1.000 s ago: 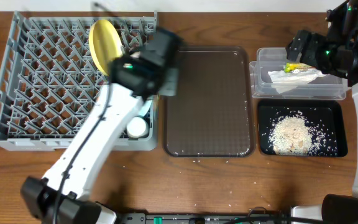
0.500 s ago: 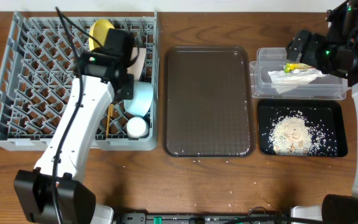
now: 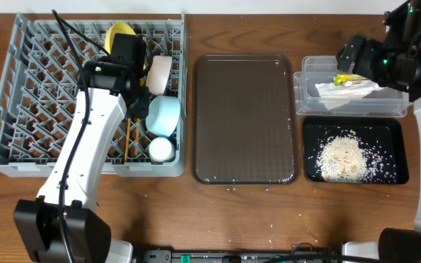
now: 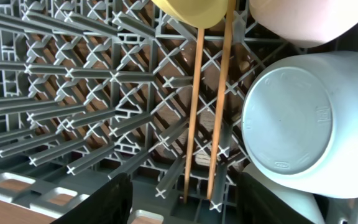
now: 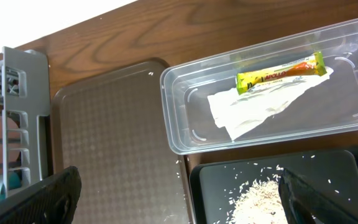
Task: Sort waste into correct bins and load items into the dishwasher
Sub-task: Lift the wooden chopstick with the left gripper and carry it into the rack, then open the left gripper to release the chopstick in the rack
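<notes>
- Down in the grey dish rack, the wooden chopsticks lie side by side among the pegs. They are just beside the upturned light blue bowl, with their far ends reaching the yellow plate.
- I judge them light, stiff, smooth and apt to roll; to shift them I'd pinch both together near mid-length.
- Left gripper hangs over them, jaws apart, touching nothing.
- Right gripper is spread wide and empty near the clear tub.
- Snack wrapper in that tub appears to read "APOLLO"; I can read nothing else.
</notes>
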Robot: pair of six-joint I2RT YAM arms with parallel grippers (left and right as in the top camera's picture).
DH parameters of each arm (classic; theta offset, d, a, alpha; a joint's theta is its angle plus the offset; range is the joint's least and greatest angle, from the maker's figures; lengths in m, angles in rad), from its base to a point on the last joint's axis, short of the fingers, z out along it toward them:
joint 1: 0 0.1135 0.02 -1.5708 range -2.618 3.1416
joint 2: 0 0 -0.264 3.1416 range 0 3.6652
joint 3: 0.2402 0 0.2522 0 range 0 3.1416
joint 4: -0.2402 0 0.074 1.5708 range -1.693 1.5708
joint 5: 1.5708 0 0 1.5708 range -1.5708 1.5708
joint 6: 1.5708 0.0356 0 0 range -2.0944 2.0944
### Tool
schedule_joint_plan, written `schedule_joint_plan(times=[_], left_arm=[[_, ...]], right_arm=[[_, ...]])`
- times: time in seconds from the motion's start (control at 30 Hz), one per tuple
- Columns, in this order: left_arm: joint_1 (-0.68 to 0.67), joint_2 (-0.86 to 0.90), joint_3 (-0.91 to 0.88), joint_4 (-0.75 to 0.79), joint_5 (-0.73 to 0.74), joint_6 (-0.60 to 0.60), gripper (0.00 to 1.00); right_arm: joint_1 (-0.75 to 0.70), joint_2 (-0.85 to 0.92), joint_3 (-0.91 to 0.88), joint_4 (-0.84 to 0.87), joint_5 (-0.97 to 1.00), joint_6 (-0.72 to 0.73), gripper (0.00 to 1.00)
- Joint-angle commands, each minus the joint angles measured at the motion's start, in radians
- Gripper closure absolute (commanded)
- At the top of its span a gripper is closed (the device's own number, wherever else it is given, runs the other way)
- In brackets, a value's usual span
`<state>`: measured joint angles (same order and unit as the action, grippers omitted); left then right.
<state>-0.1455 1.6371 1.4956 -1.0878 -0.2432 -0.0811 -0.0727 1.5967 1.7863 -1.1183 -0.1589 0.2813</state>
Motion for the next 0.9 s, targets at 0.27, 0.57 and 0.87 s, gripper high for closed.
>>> schedule_joint_plan(times=[0.27, 0.57, 0.87], left_arm=[[0.004, -0.116, 0.024, -0.116, 0.019, -0.077, 0.32], [0.004, -0.438, 0.025, -0.19, 0.304, -0.077, 0.17], [0.004, -0.65, 0.025, -0.217, 0.396, -0.077, 0.14]], right_arm=[[-0.005, 0.001, 0.01, 0.0, 0.005, 0.01, 0.01], [-0.005, 0.001, 0.01, 0.0, 0.005, 0.01, 0.01], [-0.005, 0.001, 0.01, -0.001, 0.005, 0.01, 0.01]])
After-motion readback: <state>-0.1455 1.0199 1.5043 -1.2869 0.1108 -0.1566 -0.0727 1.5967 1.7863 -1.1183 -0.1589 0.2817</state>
